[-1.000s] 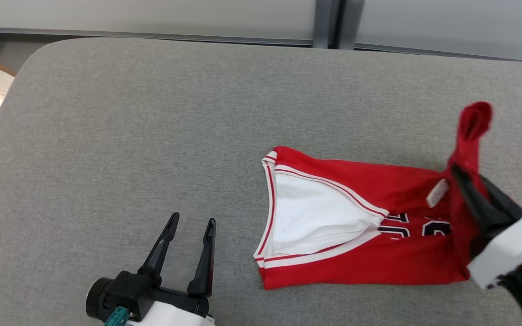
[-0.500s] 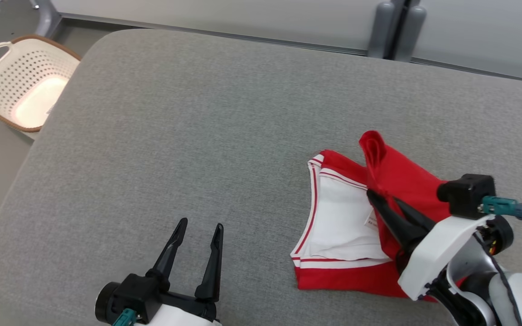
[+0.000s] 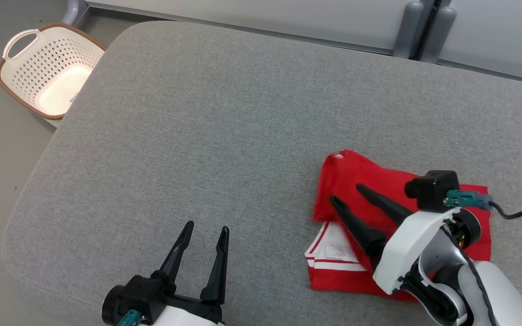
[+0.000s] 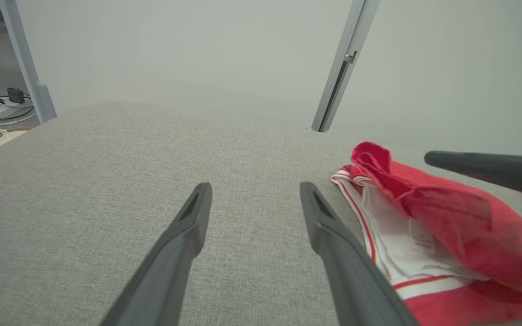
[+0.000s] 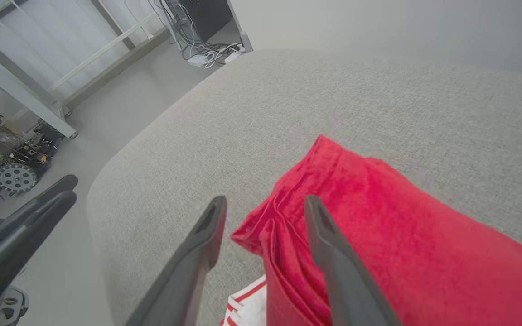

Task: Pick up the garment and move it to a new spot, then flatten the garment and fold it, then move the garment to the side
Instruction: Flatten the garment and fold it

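Head view: my right end effector (image 3: 346, 193) has let go. A moment ago it pinched the red flap; now its fingers stand apart above the garment (image 3: 379, 181), holding nothing. That flap now lies folded leftward over most of the white lining, on the right part of the grey surface (image 3: 224, 127). My left end effector (image 3: 207, 227) stays wide open and empty near the front edge. Left wrist view: the garment (image 4: 451, 213) lies just right of my spread fingers (image 4: 333, 235). Right wrist view: the garment's (image 5: 401, 226) folded red edge sits beneath the parted fingers (image 5: 329, 253).
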Motion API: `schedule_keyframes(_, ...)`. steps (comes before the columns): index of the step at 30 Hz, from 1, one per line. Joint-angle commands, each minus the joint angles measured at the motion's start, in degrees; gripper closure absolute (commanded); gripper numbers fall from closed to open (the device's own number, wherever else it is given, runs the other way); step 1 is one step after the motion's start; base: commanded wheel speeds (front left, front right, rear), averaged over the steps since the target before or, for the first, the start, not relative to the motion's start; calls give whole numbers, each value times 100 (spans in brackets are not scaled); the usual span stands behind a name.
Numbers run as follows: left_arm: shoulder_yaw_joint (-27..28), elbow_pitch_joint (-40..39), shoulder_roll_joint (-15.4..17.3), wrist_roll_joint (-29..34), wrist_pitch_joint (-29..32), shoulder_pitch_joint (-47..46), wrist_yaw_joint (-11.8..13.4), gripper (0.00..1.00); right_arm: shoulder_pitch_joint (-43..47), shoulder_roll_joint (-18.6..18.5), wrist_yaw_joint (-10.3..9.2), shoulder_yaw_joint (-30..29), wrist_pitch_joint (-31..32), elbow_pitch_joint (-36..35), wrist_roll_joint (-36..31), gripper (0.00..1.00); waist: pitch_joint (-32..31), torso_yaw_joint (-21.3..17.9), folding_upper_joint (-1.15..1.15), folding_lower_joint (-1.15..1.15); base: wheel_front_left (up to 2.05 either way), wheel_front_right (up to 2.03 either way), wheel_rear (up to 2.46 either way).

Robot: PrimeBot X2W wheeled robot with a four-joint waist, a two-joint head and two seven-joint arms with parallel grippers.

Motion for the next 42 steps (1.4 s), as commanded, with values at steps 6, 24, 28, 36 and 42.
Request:
schedule_keyframes(6,84,-27,18,-55,-8,-22,63,0,100,-138,-14,-404,-478,-423,71,0,-69,-242,0,0,0,0,0)
schedule_keyframes(24,876,-397,21,376,-8,368,341,0,982,-620,-8,-492,-3476,943,-606,0,-689,-1714,0,0,0,0,0)
schedule_keyframes(28,1049,-473,19,532,-8,605,374,0,1060,-631,-9,-348,-4087,1379,-810,0,-914,-1885,0,0,0,0,0)
schedule_keyframes(36,1109,-562,19,546,-8,1066,398,0,1377,-363,-9,-634,-4228,1493,-1303,0,-1262,-1906,0,0,0,0,0)
schedule_keyframes(42,975,-493,20,541,-8,1108,336,0,1463,-238,-9,-502,-4225,1499,-1369,100,-1287,-1718,0,0,0,0,0)
